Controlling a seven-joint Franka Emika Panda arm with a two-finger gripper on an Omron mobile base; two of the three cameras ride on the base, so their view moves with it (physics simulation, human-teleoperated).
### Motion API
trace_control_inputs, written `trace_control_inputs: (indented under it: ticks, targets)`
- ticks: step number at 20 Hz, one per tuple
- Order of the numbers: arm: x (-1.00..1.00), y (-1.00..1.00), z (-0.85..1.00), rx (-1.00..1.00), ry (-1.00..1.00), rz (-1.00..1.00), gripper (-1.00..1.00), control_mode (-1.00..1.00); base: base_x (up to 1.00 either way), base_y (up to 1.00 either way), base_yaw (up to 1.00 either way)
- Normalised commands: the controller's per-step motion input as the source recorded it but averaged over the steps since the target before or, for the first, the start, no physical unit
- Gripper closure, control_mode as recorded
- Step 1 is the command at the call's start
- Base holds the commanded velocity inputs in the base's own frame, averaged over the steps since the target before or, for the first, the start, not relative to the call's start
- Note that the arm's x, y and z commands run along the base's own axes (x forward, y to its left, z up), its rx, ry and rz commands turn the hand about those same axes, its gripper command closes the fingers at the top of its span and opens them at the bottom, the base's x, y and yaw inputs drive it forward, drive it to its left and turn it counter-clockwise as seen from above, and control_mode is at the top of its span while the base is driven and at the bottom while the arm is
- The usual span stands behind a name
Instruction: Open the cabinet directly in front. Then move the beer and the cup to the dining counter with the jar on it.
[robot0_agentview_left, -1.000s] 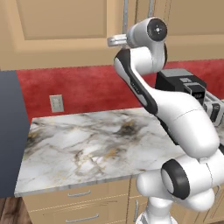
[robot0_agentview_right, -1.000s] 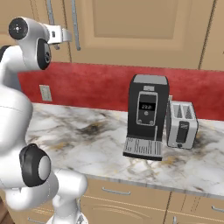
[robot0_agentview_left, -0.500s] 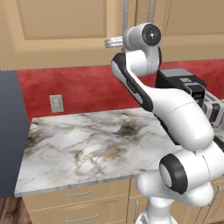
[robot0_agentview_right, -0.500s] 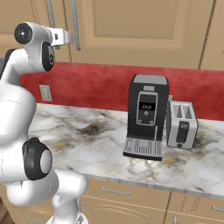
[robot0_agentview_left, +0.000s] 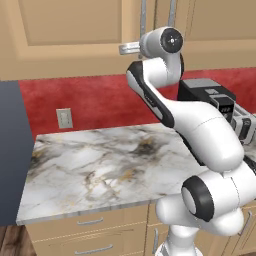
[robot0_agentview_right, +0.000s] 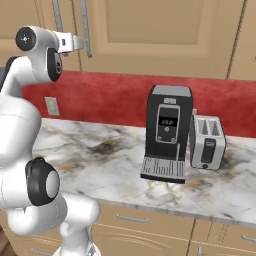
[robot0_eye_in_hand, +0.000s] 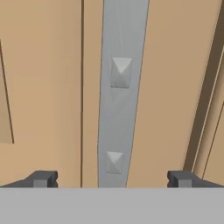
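Note:
The cabinet (robot0_agentview_left: 70, 30) is the tan upper wall unit, with both doors closed. Two long silver bar handles (robot0_agentview_left: 143, 20) hang at its middle seam. My gripper (robot0_agentview_left: 125, 48) is raised to the handles' lower end (robot0_agentview_right: 87, 45). In the hand view the gripper (robot0_eye_in_hand: 111, 177) is open, and one silver handle (robot0_eye_in_hand: 120, 87) runs up between the two dark fingertips (robot0_eye_in_hand: 41, 178) without touching either. The beer, the cup, the jar and the dining counter are out of view.
Below lies a marble worktop (robot0_agentview_left: 100, 165) against the red wall, with tan drawers under it. A black coffee machine (robot0_agentview_right: 166, 132) and a silver toaster (robot0_agentview_right: 207, 142) stand on its right part. A dark panel (robot0_agentview_left: 10, 150) bounds the left side.
The hand has crept closer to the cabinet doors at handle height. Its jaws have stayed open and the doors have not moved.

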Motion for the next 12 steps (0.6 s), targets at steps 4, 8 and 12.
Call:
trace_control_inputs:
  ticks: [4,8,12]
  targets:
    - [0.14,0.00,-0.04,0.00,-0.08,0.00,1.00,-1.00,0.00,0.00,0.00]
    - [0.00,0.18,0.00,0.12,-0.01,0.13,1.00,-1.00,0.00,0.00,0.00]
    - [0.00,0.50,0.00,0.19,0.04,0.23,1.00,-1.00,0.00,0.00,0.00]
